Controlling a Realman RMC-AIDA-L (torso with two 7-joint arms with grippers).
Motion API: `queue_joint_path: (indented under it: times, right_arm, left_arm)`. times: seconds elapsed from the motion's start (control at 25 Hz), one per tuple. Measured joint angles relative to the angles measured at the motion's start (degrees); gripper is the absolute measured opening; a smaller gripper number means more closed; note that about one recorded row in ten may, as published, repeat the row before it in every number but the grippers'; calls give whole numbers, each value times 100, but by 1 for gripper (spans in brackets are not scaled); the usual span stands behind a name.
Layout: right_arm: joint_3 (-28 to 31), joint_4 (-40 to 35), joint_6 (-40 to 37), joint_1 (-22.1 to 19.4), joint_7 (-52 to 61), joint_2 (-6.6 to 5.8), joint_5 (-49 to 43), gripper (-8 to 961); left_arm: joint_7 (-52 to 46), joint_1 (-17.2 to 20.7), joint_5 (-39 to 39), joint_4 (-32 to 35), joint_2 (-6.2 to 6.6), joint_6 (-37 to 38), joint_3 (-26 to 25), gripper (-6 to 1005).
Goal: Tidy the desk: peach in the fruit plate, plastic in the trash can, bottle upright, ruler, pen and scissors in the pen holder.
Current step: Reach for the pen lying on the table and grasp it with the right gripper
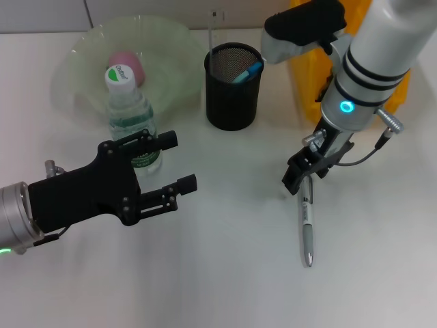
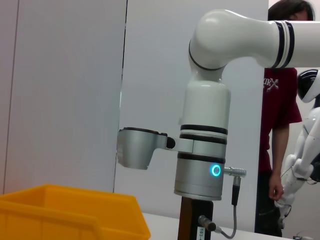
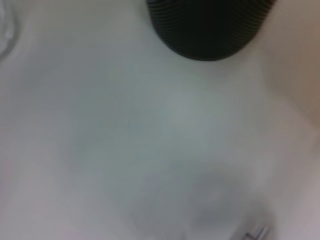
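Nearest you in the head view is the left gripper (image 1: 179, 162), held well above the white table (image 1: 225, 273) on the robot's left; its two black jaws stand apart, with nothing between them. Just behind its fingertips you see the bottle (image 1: 130, 109), upright with a green-and-white cap, standing at the front edge of the fruit plate (image 1: 82, 61). A pink peach (image 1: 130, 63) lies in that translucent plate, right behind the bottle.

On the robot's right, the right gripper (image 1: 300, 176) points down at the table, its jaws at the upper end of the pen (image 1: 307, 229); they are not yet closed on it. The pen lies flat on the table, running from the jaws toward you.

Between the two arms and farther back stands the black mesh pen holder (image 1: 233, 89), already carrying a blue-handled item and a clear ruler (image 1: 213, 31) standing upright at its far rim. A yellow bin (image 1: 300, 75) sits beside the holder, partly hidden by the right arm.

In the right wrist view you see the holder's dark base (image 3: 210, 25) and bare table. The left wrist view shows the right arm (image 2: 205, 135) and the yellow bin.
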Motion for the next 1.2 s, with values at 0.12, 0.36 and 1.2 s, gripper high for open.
queue_joint_path:
  times: [0.12, 0.36, 1.2]
  right_arm:
    - [-199, 0, 65, -6, 1, 0, 101, 630]
    - [-262, -1, 86, -25, 3, 0, 146, 623]
    - [-269, 70, 140, -74, 4, 0, 128, 467]
  left_arm:
    - [2, 2, 0, 0, 0, 4, 0, 748]
    - [3, 29, 6, 0, 0, 4, 0, 748]
    - [22, 47, 8, 28, -1, 10, 0, 748]
